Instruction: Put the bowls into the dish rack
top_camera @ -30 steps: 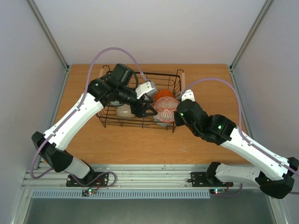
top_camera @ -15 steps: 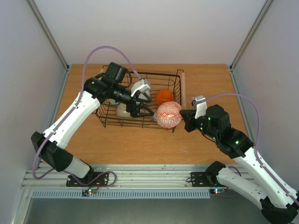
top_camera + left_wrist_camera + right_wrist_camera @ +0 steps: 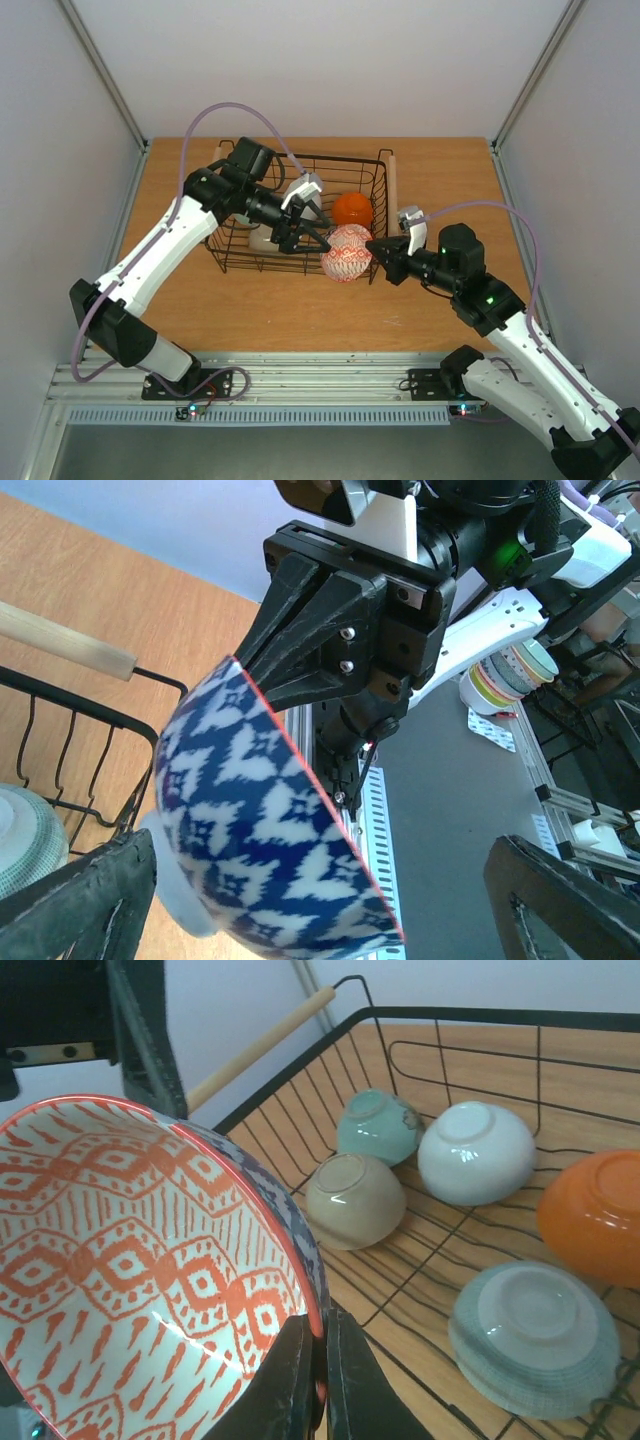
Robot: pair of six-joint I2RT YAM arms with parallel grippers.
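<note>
Wooden worktop (image 3: 440,180) lay beneath. Tilted on edge, the patterned bowl (image 3: 346,253) hung at the dish rack's (image 3: 262,266) near right corner, its rim pinched in the closed right fingers (image 3: 283,1385). Wide-spread left fingers (image 3: 85,900) flanked it, holding nothing. Other bowls (image 3: 475,1152) lay inside.

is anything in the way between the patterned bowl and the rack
yes: the left gripper, jaws open, hangs above the dish rack right beside the patterned bowl that the right gripper holds at the near right corner. the orange bowl lies just beyond it in the rack
</note>
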